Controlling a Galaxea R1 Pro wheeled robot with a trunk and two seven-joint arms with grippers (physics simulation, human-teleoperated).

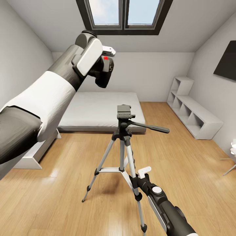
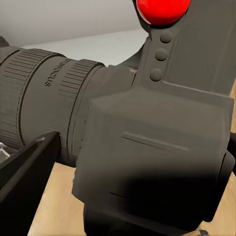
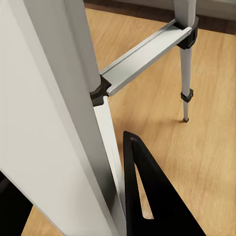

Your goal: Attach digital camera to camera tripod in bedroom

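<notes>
Left gripper clamped camera, held high above tripod, well apart from head. Right gripper closed on tripod leg, steadying. Step: carrying to mount. Next: lower camera, align base with head plate.

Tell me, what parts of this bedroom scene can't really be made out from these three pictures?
- Left gripper, head view: its jaws are hidden behind the digital camera, so the grip is unclear.
- Digital camera, left wrist view: cut off by the edges; the red button is half shown.
- Camera tripod, head view: the right arm covers one leg.
- Right gripper, right wrist view: the tripod leg stands between its fingers; contact is unclear.
</notes>
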